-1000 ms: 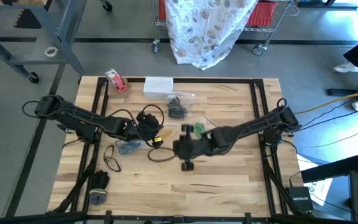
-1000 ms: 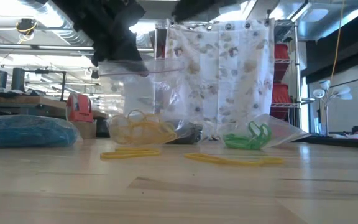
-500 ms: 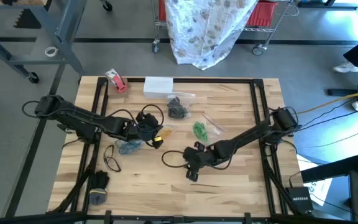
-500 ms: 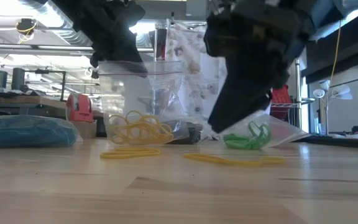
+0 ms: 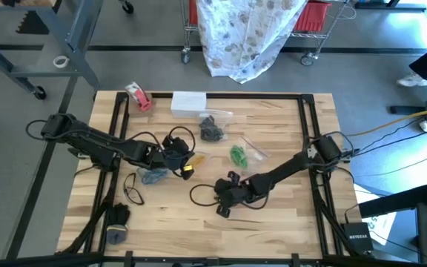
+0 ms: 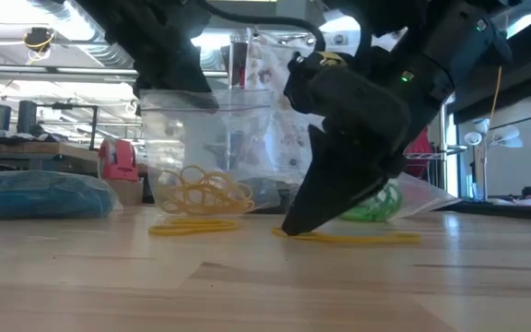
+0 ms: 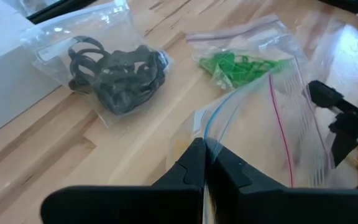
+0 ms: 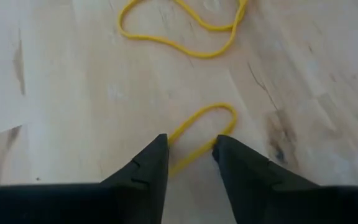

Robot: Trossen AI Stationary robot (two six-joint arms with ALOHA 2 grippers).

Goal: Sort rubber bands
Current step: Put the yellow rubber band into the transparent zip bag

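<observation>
Right tool point(image 8: 191, 152): down at the worktop point(image 5: 280, 222) near its middle front, fingers slightly apart, straddling one end of a yellow band point(image 8: 204, 127) that lies flat on the wood; in the low view its tip touches the surface.
Left tool point(image 7: 205, 163): left of centre, fingers together, pinching the rim of a clear bag point(image 7: 278, 124) held upright and open.
Yellow bands: a bunch sits inside the held bag point(image 6: 206, 189); loose ones lie on the wood in front of it point(image 6: 192, 226), and a second loop point(image 8: 185, 31) lies just beyond the right tool.
Green bands point(image 5: 239, 155): in their own bag, centre of the worktop, behind the right tool.
Black bands point(image 5: 212, 130): bagged, toward the back, beside a white box point(image 5: 189, 101).
Blue bands point(image 5: 153, 175): bagged, left of centre, near the left arm.
Tape roll point(image 5: 138, 96): back left corner, close to the edge.
Open room: bare wood along the front edge and the right side; black frame rails run along both sides.
</observation>
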